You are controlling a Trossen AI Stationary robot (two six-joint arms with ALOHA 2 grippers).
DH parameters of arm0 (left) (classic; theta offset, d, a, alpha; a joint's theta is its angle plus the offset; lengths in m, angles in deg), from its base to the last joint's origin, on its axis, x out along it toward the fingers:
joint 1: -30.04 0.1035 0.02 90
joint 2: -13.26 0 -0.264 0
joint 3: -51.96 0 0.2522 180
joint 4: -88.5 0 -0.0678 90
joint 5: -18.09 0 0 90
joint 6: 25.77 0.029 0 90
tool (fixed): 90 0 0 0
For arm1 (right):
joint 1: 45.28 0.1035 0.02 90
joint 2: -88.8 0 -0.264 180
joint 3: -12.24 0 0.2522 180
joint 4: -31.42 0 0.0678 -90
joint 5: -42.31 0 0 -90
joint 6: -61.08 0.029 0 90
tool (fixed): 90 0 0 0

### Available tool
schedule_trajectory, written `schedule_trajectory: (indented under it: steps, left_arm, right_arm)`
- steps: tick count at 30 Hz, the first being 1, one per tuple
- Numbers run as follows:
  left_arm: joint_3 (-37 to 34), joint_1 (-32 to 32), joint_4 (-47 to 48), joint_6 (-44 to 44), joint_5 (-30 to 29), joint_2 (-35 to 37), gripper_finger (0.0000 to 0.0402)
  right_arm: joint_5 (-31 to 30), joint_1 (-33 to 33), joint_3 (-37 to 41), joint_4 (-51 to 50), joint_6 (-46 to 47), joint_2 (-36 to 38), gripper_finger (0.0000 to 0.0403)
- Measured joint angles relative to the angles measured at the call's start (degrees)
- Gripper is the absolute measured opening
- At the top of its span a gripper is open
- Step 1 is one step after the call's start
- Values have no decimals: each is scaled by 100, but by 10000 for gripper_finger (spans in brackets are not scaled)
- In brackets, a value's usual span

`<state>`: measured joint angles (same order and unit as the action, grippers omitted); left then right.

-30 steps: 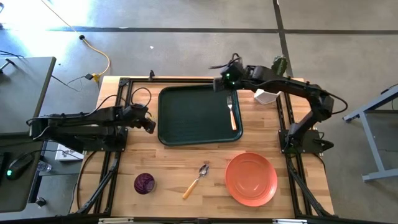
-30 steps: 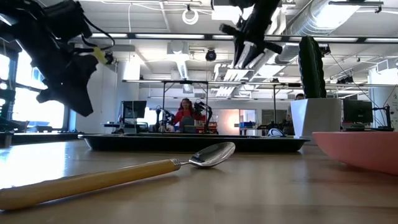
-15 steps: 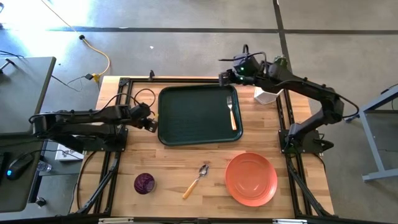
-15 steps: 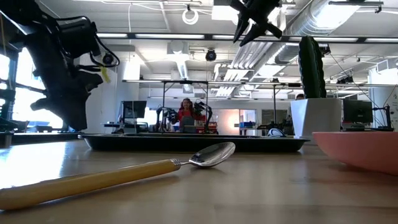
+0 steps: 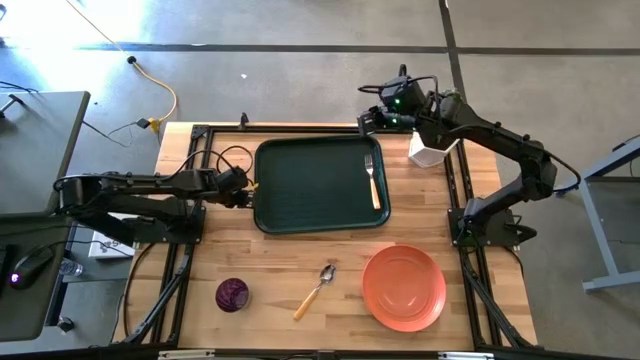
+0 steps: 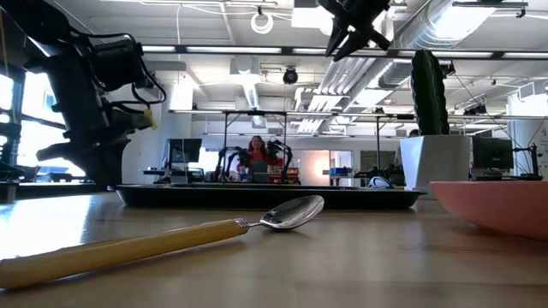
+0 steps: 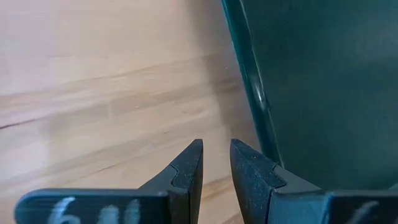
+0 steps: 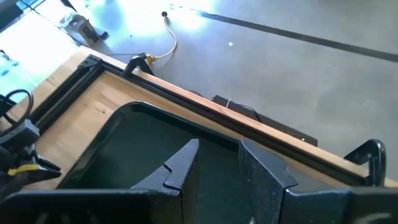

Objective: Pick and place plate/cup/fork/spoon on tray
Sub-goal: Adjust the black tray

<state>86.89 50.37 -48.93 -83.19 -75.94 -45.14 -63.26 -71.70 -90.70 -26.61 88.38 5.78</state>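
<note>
The dark green tray (image 5: 310,190) lies at the table's far middle. The fork (image 5: 373,178) lies on it near its right rim. The spoon (image 5: 315,290), the purple cup (image 5: 232,294) and the salmon-orange plate (image 5: 404,288) rest on the table near the front edge. My left gripper (image 5: 250,192) is low beside the tray's left rim (image 7: 252,93), with a narrow gap between its fingers, and is empty. My right gripper (image 5: 366,120) is high above the tray's far right corner (image 8: 143,143), a little open and empty.
A white pot (image 5: 428,152) with a cactus stands right of the tray at the far edge. Black frame rails (image 5: 190,170) run along the table's left, right and far sides. Bare wood lies between the tray and the front items.
My right gripper has risen and drawn back toward the table's far right corner, away from the fork, which stays on the tray. My left gripper has gone a little toward the tray's left rim.
</note>
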Motion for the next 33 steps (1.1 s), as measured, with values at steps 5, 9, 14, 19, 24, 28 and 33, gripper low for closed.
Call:
schedule_trajectory:
  steps: [5, 9, 14, 19, 24, 28, 33]
  left_arm:
    - [-2, 0, -128, -252, -96, -174, 71]
    - [-2, 0, -456, -346, -116, -329, 71]
    - [-2, 28, -760, -477, -129, -627, 71]
    - [4, 118, -983, -506, -90, -872, 71]
    - [-2, 300, -1299, -504, -98, -930, 71]
    - [-2, 514, -1462, -437, -182, -930, 71]
    - [-2, 795, -1845, -284, -227, -926, 71]
  right_arm:
    - [80, -152, 2, 0, -342, 0, 103]
    - [111, -252, 1, -2, -527, 0, 103]
    - [231, -353, 0, -2, -689, 0, 103]
    - [251, -410, 0, -2, -820, 0, 103]
    - [251, -438, 1, -2, -844, 0, 103]
    - [251, -437, 0, -2, -1037, -2, 103]
    - [251, -436, 0, -4, -1113, -2, 103]
